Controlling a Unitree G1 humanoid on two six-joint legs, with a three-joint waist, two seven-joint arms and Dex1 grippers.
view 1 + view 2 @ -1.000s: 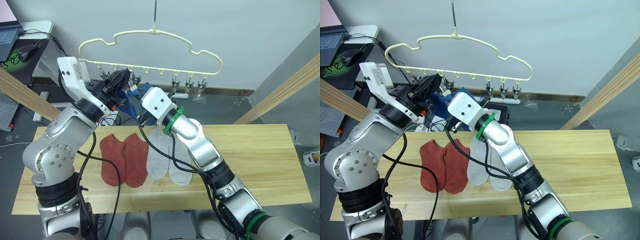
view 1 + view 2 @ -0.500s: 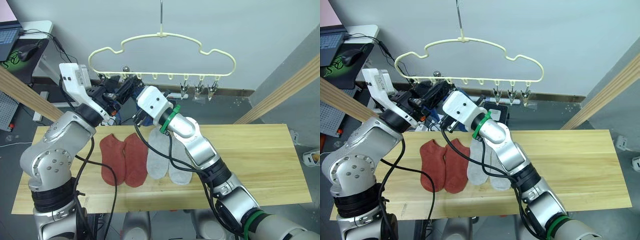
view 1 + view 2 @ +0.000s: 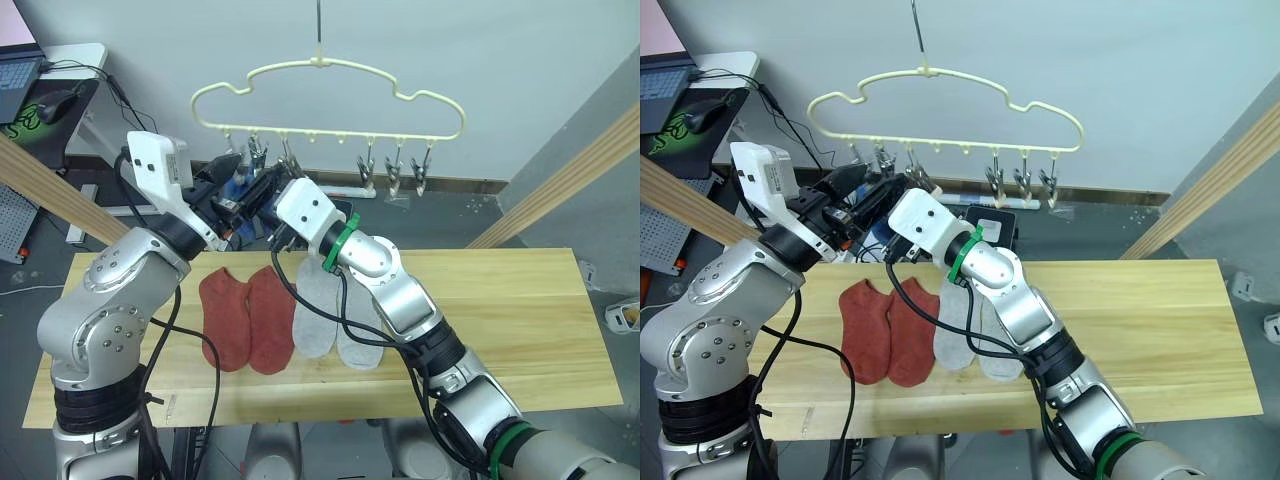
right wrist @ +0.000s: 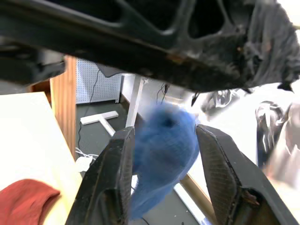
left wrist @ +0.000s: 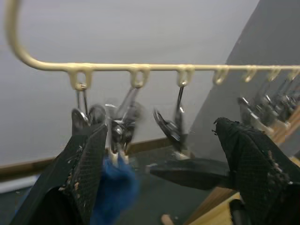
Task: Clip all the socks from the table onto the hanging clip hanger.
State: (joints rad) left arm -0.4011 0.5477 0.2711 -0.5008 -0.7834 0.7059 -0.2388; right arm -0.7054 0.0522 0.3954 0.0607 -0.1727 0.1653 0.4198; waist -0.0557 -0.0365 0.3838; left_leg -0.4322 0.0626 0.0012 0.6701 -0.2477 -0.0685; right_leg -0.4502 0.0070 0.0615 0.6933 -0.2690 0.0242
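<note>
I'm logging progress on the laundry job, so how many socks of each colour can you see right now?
Rust-red socks: 2, flat on the table
Light grey socks: 2, flat on the table
Blue socks: 1 blue bundle visible, hanging by the clip hanger; whether it is one sock or two cannot be told
Total: 5 visible

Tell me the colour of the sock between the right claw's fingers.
Blue: the sock between the right claw fingers, best in the right wrist view.
</note>
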